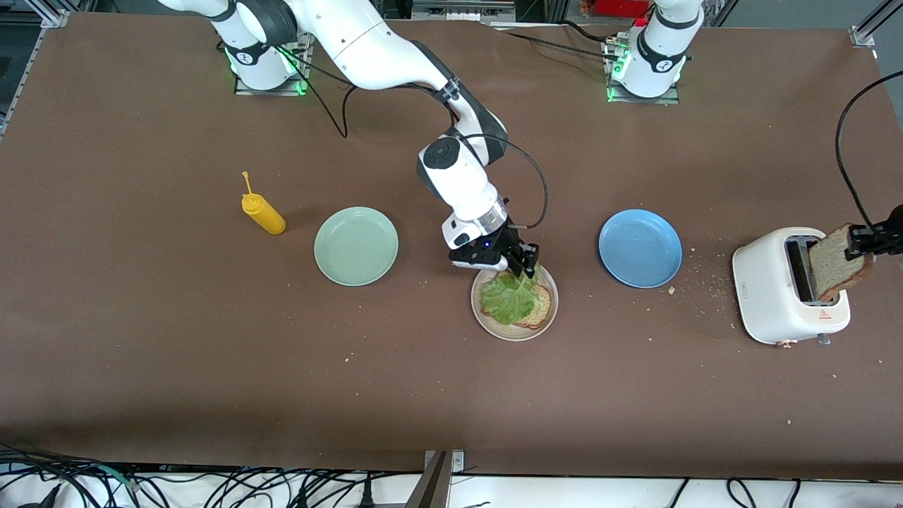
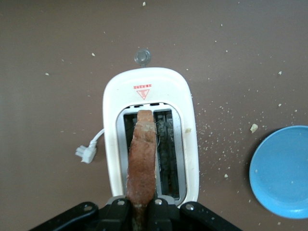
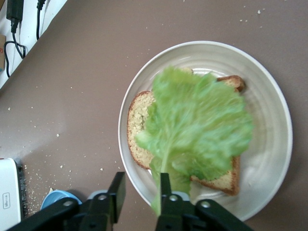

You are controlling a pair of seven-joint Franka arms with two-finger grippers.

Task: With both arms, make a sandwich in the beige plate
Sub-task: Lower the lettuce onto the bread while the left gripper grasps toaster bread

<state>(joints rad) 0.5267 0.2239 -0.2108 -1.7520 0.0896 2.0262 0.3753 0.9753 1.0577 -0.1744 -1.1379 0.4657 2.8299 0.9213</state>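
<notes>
right arm (image 1: 367,42): glossy white shells, rounded links, dark grey-black bands at joints. round dark cap on wrist joint (image 1: 444,152). silver ring below wrist. black cable (image 1: 536,183) loops from forearm down to hand. right hand (image 1: 525,267): black, two-finger, small blue light on white mount; black screwed brackets in right wrist view. left arm (image 1: 667,35): white column, black band, round logo mark. both bases (image 1: 264,67) white, green lights, on metal plates. left hand (image 2: 143,211): black, visible screw heads.
</notes>
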